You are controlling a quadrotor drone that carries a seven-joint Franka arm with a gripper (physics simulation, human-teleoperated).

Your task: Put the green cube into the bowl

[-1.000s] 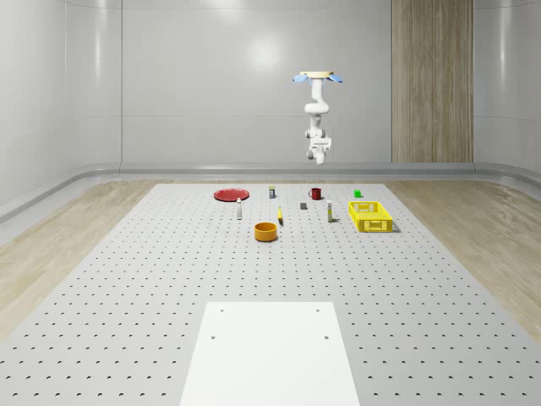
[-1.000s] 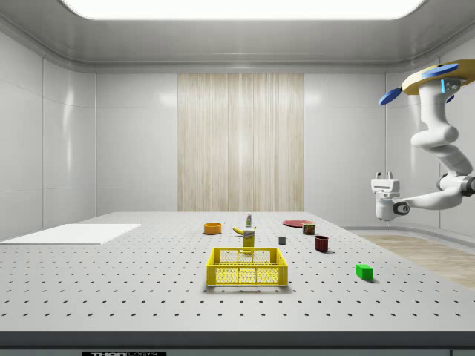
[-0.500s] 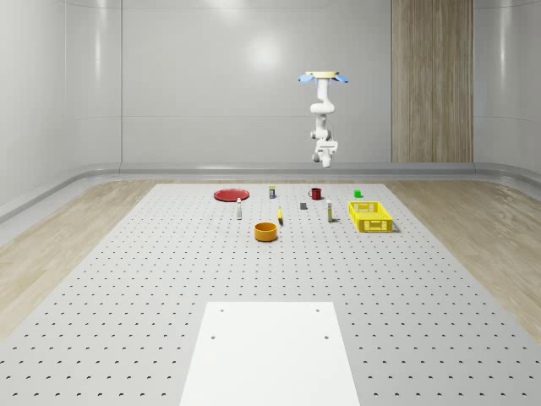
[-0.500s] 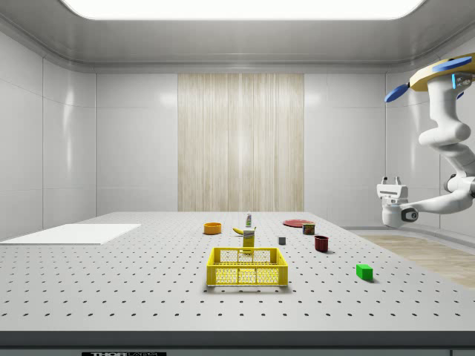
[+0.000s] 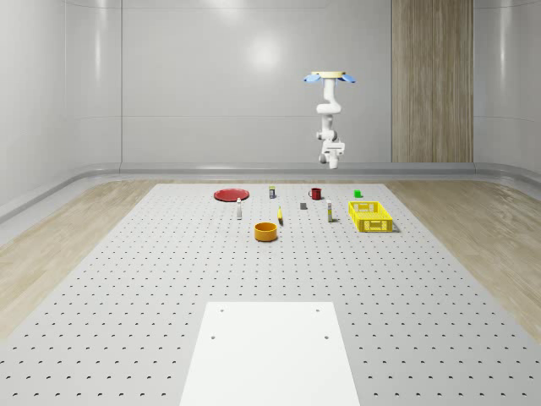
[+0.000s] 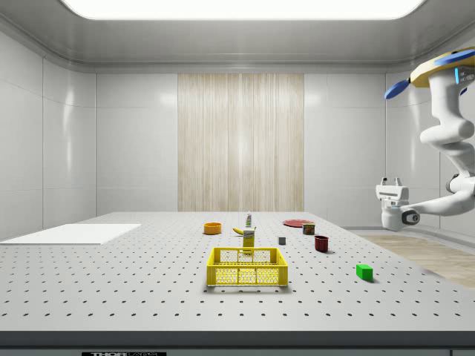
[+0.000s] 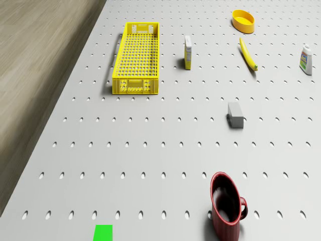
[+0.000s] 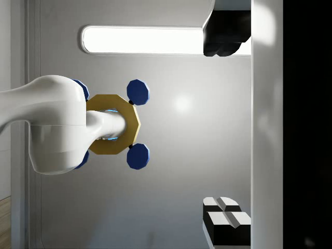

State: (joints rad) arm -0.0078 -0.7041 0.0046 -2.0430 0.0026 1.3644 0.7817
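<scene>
The green cube (image 5: 357, 194) (image 6: 364, 271) (image 7: 103, 233) lies near the table's far end, beside the yellow basket's far end. The orange bowl (image 5: 266, 231) (image 6: 213, 228) (image 7: 243, 20) stands nearer the table's middle. My drone (image 5: 330, 77) (image 6: 445, 70) hovers high over the far end of the table, behind the cube. The arm hangs below it, and the gripper (image 5: 333, 157) (image 6: 391, 181) (image 8: 226, 129) is well above the cube, turned upward towards the drone's body (image 8: 111, 124). Its fingers (image 8: 226, 220) stand wide apart, holding nothing.
A yellow basket (image 5: 373, 216) (image 7: 137, 57), red mug (image 5: 315, 194) (image 7: 228, 206), grey block (image 7: 234, 115), banana (image 7: 248, 54), small carton (image 7: 188, 51) and bottle (image 7: 306, 59) stand between cube and bowl. A red plate (image 5: 230, 194) lies at the far left, and a white sheet (image 5: 270, 351) lies at the near end.
The drone has shifted towards the whole-scene view's right. The wrist has not turned over; the gripper still points up.
</scene>
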